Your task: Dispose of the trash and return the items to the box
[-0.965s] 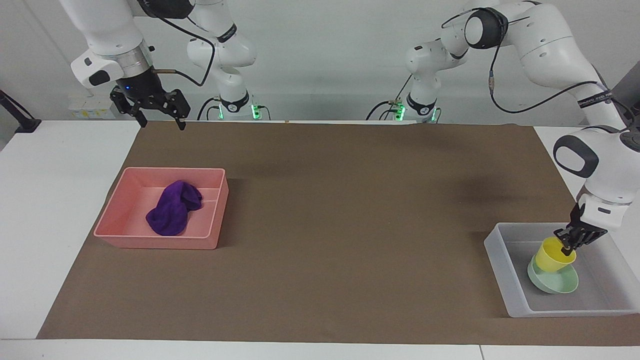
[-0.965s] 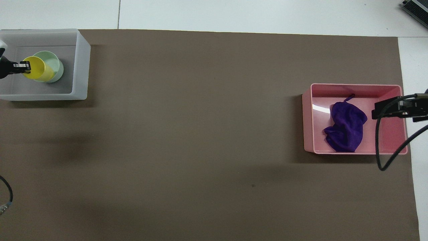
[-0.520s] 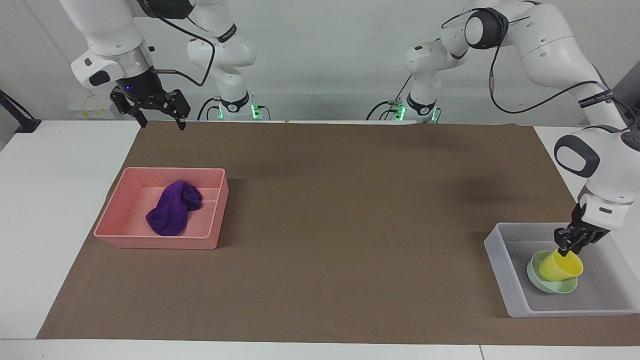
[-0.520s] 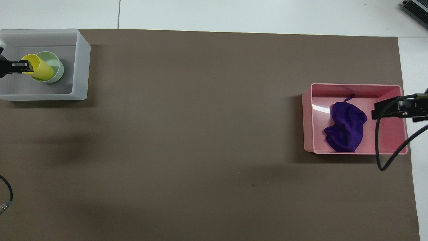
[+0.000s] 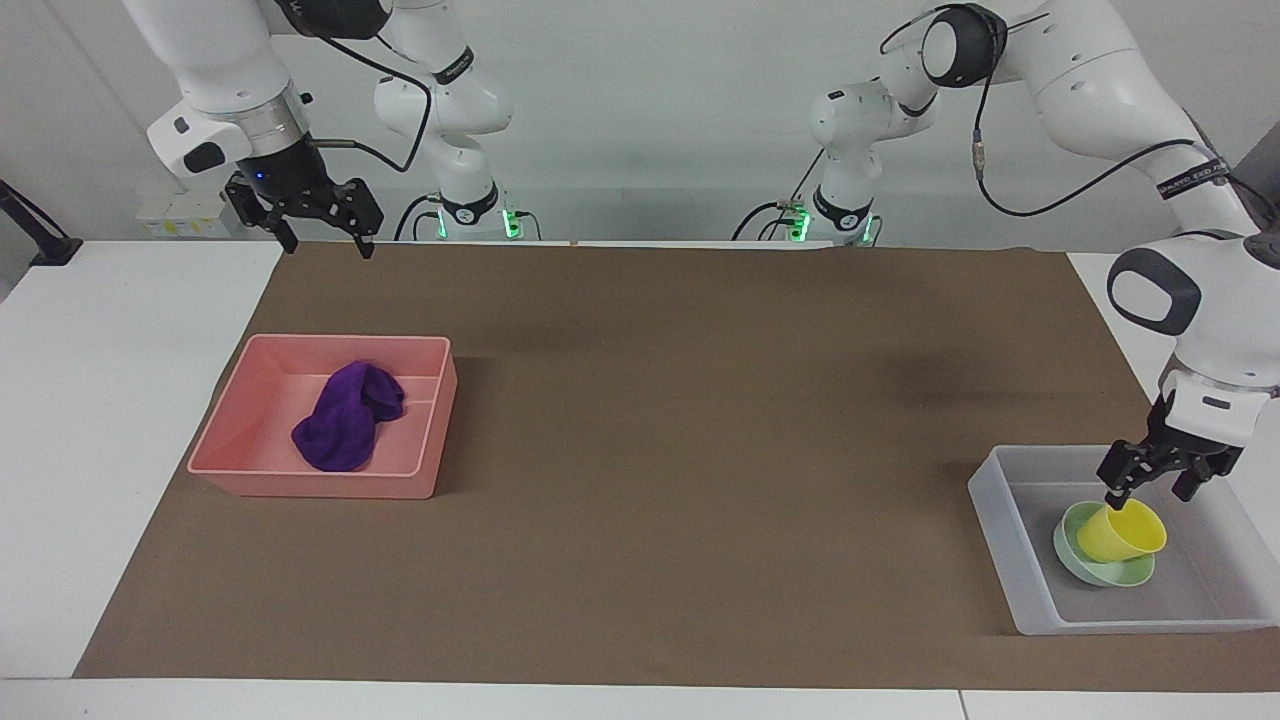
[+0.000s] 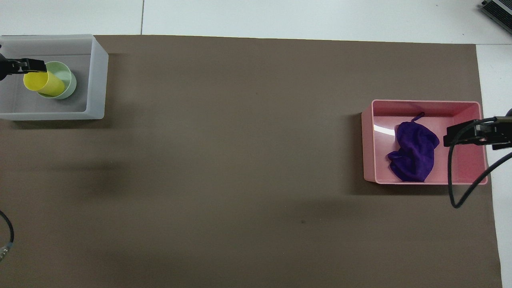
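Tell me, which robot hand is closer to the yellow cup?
The left hand. It hangs open just above the yellow cup, which leans in the green bowl inside the clear box. The right hand waits, open, up at the other end of the table.

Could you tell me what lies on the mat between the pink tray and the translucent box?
Nothing: between the pink tray and the translucent box, only bare brown mat shows, in both views.

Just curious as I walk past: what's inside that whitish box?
In the box sits a green bowl, with a yellow cup lying tilted in it. The cup hides most of the bowl's inside. The left gripper hangs just above, jaws open.
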Robot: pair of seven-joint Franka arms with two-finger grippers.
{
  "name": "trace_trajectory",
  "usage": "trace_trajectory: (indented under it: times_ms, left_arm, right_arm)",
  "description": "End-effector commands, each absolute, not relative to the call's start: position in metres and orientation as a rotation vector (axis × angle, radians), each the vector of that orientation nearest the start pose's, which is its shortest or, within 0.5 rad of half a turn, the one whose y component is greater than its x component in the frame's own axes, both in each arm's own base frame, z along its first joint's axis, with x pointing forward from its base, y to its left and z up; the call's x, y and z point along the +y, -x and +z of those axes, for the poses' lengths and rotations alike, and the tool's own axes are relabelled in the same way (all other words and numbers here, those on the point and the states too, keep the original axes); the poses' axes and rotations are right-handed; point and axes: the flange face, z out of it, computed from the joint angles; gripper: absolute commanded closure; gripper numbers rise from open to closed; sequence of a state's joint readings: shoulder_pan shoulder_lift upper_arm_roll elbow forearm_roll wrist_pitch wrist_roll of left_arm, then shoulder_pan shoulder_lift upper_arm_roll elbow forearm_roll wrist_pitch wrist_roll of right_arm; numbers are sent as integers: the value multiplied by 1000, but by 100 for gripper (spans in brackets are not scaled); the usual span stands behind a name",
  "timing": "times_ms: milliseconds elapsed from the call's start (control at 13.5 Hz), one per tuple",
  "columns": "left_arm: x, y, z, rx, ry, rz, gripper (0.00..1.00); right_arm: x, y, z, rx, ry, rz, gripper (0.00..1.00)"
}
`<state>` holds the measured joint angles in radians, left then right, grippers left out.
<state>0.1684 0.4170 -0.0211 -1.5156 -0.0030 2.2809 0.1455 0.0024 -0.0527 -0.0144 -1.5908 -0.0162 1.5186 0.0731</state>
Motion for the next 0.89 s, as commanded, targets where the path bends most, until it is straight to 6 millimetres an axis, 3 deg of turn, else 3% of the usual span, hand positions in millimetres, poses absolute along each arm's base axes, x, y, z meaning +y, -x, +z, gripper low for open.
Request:
trace_trajectory:
  times_ms: [0,148,445,668,817]
  left_arm:
    - [66,-681,501,88,3064,-478,0]
    - [38,-666,519,150,3079,-426,0]
    - [-2,-626,559,239,3110,-251,0]
    - [-42,-601,589,328,3114,-214,0]
    - [-48,-581,603,341,3119,-133,0]
  right_arm:
    - [-8,-529,642,148,3151,-22,0]
    - [-9,-527,653,147,3156,-1,0]
    - [-6,-525,651,143,3149,-1,0]
    - [-7,-525,649,141,3149,-10,0]
    - [-7,-524,648,141,3149,-3,0]
